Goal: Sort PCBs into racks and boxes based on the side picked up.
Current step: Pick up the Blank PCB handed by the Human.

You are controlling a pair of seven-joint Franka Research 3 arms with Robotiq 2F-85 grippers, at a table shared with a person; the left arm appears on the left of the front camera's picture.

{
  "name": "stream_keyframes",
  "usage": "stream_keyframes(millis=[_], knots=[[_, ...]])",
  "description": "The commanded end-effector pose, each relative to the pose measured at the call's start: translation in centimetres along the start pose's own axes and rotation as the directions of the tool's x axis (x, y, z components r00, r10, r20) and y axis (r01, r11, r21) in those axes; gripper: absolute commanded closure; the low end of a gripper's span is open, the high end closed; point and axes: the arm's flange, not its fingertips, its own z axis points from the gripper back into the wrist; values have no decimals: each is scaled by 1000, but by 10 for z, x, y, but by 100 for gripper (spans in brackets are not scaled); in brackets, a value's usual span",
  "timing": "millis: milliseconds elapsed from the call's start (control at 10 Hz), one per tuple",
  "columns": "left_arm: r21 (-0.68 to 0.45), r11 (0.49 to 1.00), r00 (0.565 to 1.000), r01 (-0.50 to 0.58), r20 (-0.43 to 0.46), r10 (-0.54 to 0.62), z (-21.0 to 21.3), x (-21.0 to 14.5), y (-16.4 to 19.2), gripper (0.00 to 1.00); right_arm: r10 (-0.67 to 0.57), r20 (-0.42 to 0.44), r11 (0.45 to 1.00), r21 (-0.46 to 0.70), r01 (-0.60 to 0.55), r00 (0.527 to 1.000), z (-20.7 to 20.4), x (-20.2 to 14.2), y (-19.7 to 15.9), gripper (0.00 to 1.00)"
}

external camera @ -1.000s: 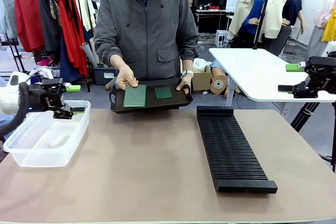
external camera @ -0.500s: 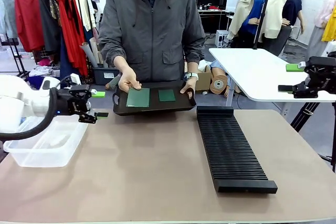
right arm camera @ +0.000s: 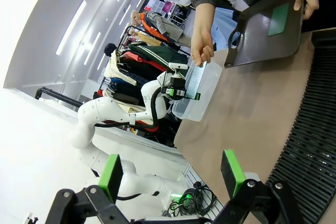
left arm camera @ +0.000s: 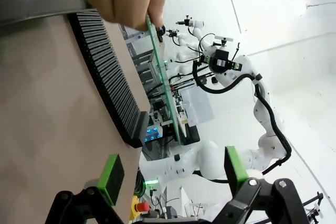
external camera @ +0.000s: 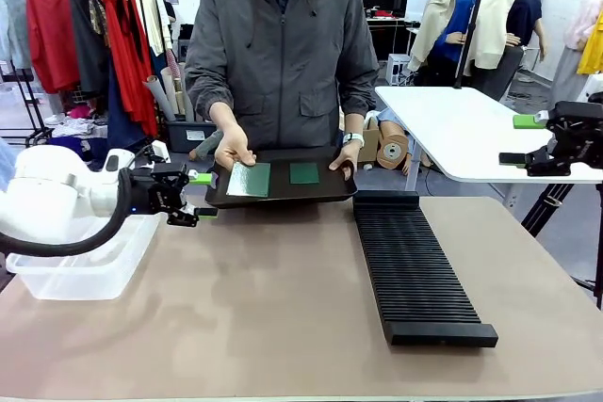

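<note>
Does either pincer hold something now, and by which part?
No. The left pincer and the right pincer are both open and empty. The person's hand pinches the larger PCB by one edge.

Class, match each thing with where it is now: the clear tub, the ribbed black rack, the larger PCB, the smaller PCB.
Things:
1. clear tub
2. black rack
3. larger PCB
4. smaller PCB

Places:
A. lying flat in the black tray
B. on the right half of the table
C. held in the person's hand
D. at the table's left end

Pairs: 1-D, 2-B, 3-C, 4-A
</note>
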Motion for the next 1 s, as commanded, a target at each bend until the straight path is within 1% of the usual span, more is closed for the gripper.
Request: stream_keyframes(millis=[0,200,400,600,900], knots=[[-13,1000,999,10,46,-10,-11,6,4,0,2,3,1000,8,-2,1000,0,0,2,0],[16,1000,997,4,78,-5,-20,11,6,0,2,3,1000,8,-2,1000,0,0,2,0],[41,999,996,-22,90,18,-30,20,10,0,2,3,1000,8,-2,1000,0,0,2,0],[79,997,997,-18,72,12,-45,28,10,0,2,3,1000,8,-2,1000,0,0,2,0],[81,997,999,-1,50,-3,-61,37,8,0,2,3,1000,8,-2,1000,0,0,2,0]])
